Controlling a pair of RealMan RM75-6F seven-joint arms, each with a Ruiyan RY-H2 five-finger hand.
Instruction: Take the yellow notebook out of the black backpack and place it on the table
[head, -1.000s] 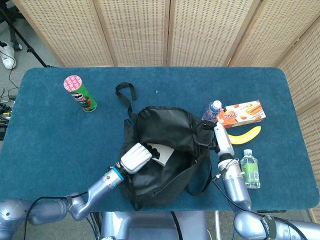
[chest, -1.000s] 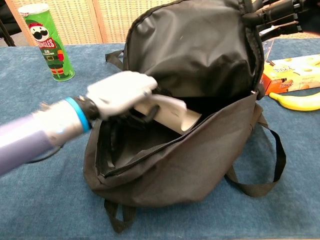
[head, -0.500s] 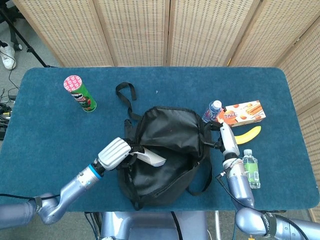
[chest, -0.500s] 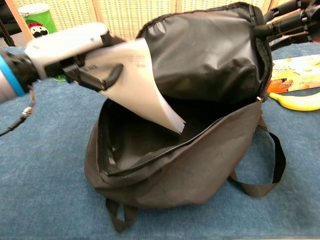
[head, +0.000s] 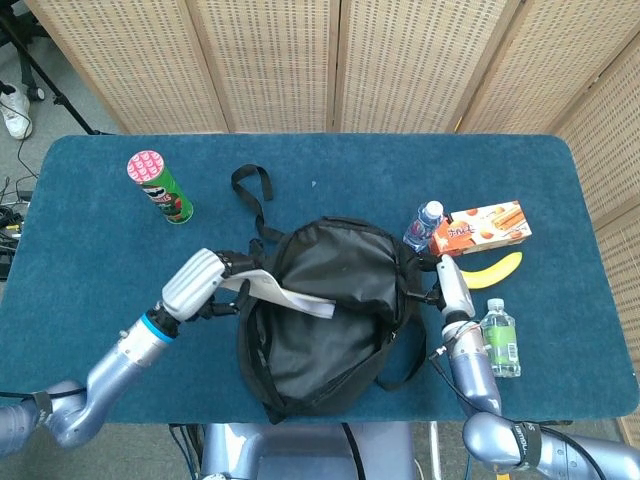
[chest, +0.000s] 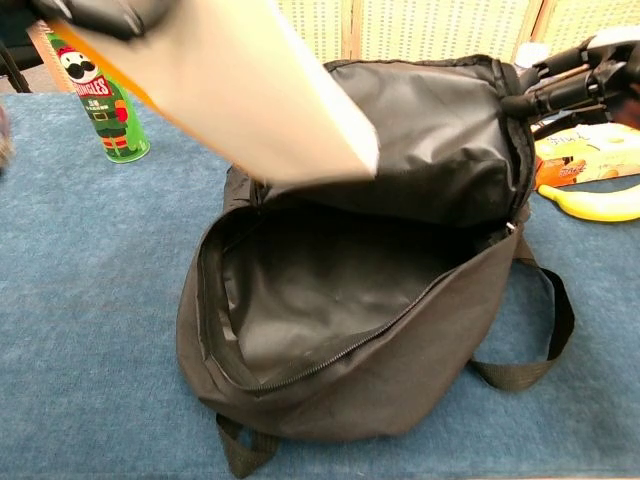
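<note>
The yellow notebook (head: 282, 292) is out of the black backpack (head: 330, 310) and in the air, pinched at one end by your left hand (head: 196, 283); from that hand it slants away over the bag's far-left side, and in the chest view (chest: 240, 90) it shows a pale face with an orange-yellow edge, its far corner hanging above the open mouth; the bag's dark lining (chest: 330, 290) lies bare below it. You have your left hand's fingers curled around the book, well above the desk (head: 90, 250); the book touches neither desk nor bag as far as the views tell. Your right hand (head: 447, 283) is at the bag's other side, its fingers (chest: 560, 90) closed on the rim and holding the opening up. Beyond your left hand stands a green crisp can (head: 160, 187); just beside your right hand lie a banana (head: 490, 271), a snack box (head: 482, 227), a small bottle (head: 424, 222) and a green-labelled bottle (head: 500, 338); a loose strap (head: 250, 190) trails from the bag toward the can.
</note>
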